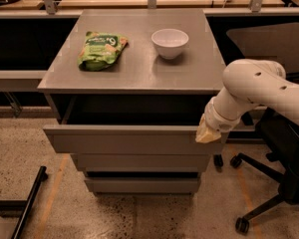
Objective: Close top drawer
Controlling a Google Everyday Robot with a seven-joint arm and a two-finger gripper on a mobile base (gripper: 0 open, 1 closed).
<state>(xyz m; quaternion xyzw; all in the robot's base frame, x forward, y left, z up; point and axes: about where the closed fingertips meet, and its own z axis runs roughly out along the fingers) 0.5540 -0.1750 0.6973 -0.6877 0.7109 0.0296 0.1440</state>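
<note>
warm, dim | drawer interior shadowed | gripper at its front (lit)

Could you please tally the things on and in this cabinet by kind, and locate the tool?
Green snack bag: 1
White bowl: 1
Drawers: 3 (top drawer, open; middle drawer; bottom drawer)
Total: 5
The tool is at the right end of the top drawer's front.

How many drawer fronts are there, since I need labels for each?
3, stacked: the open top drawer, with the gripper at its right front corner; a shorter front just below; the lowest front near the floor.
</note>
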